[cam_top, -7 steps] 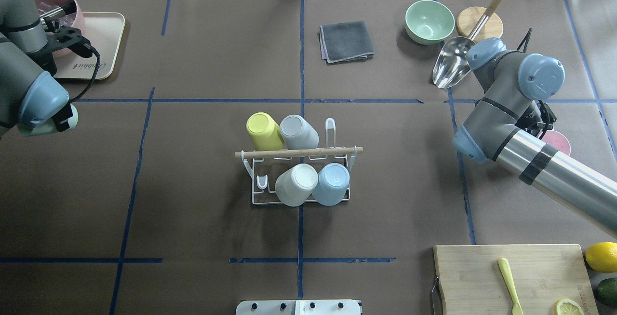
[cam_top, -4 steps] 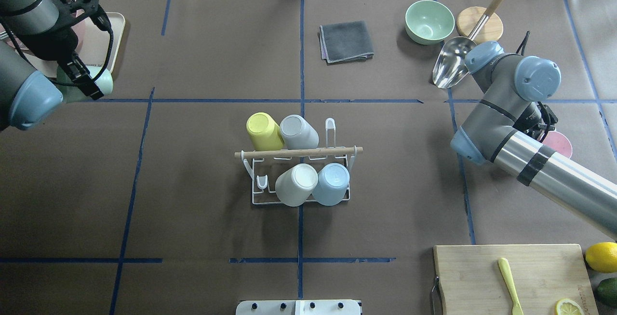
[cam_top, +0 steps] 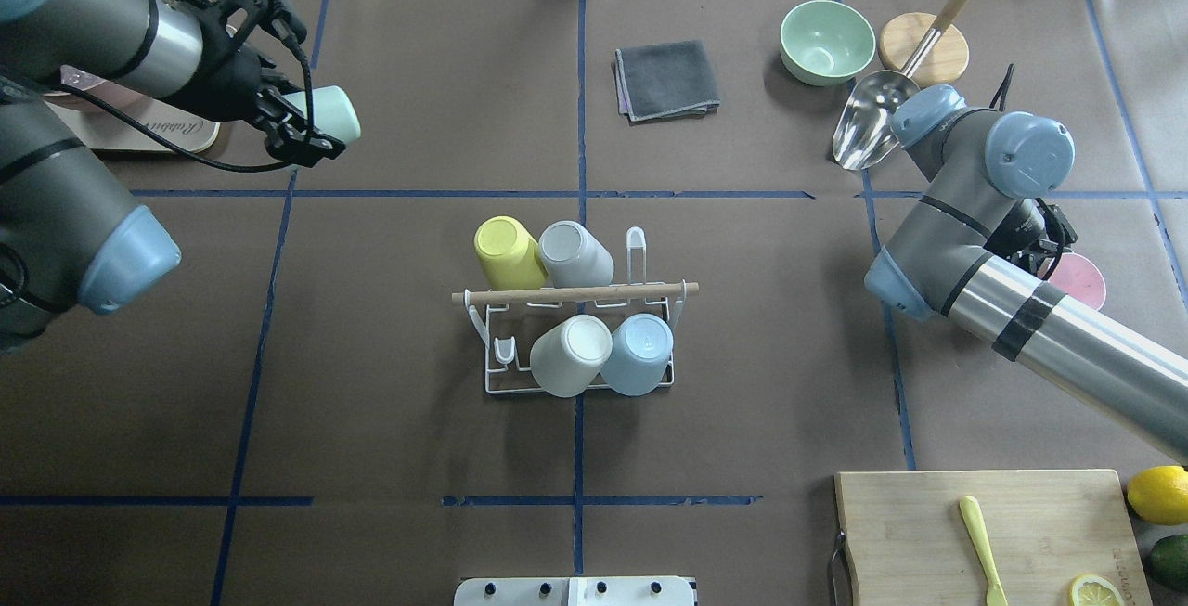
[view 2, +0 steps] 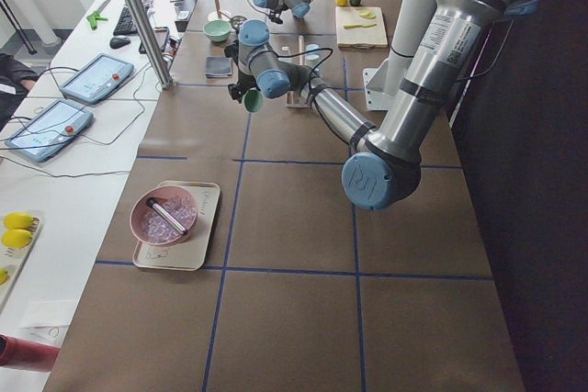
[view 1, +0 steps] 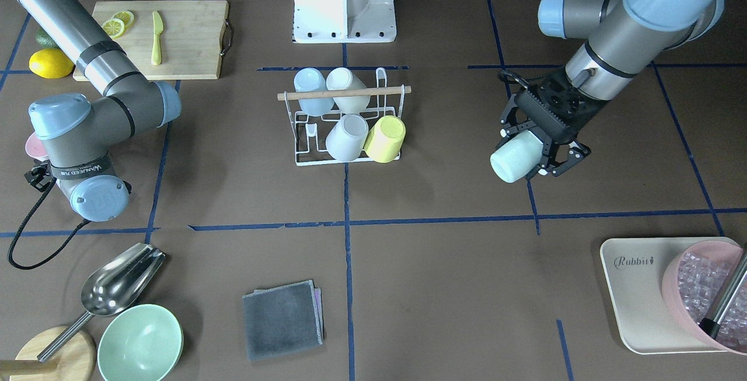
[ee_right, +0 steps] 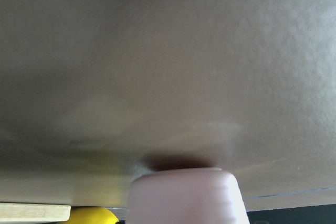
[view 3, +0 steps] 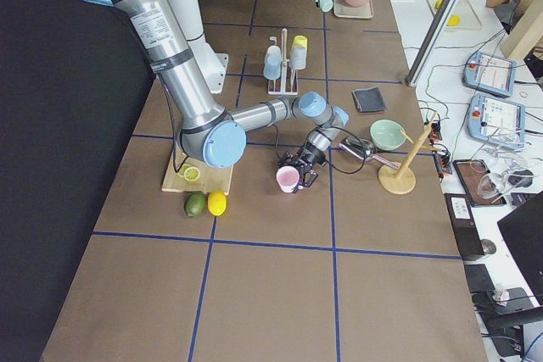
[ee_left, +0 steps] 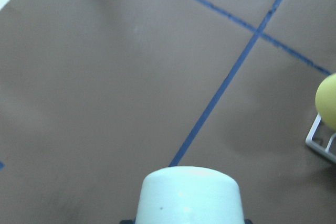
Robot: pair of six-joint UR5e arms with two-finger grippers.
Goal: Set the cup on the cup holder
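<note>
The cup holder (cam_top: pixel 575 291) is a white wire rack with a wooden rod, at the table's middle; it also shows in the front view (view 1: pixel 344 94). It holds several upturned cups: yellow (cam_top: pixel 506 251), grey, white and blue. A prong at its far right and one at its near left stand bare. My left gripper (cam_top: pixel 320 128) is shut on a pale green cup (cam_top: pixel 336 114), held nearly vertical in the air, far left of the rack (view 1: pixel 516 159). My right gripper (view 3: pixel 299 167) is closing on a pink cup (view 3: pixel 288 178) low over the table at the right (cam_top: pixel 1081 279).
A grey cloth (cam_top: pixel 666 79), a green bowl (cam_top: pixel 826 42), a metal scoop (cam_top: pixel 868 128) and a wooden stand (cam_top: pixel 923 45) lie at the far side. A cutting board (cam_top: pixel 984 532) and a lemon (cam_top: pixel 1158 493) are near right. A tray (view 1: pixel 636 293) with a pink bowl is at the far left.
My left arm has swung the green cup from the table's left edge away from me and rightward, toward the middle. My right arm has shifted only slightly.
</note>
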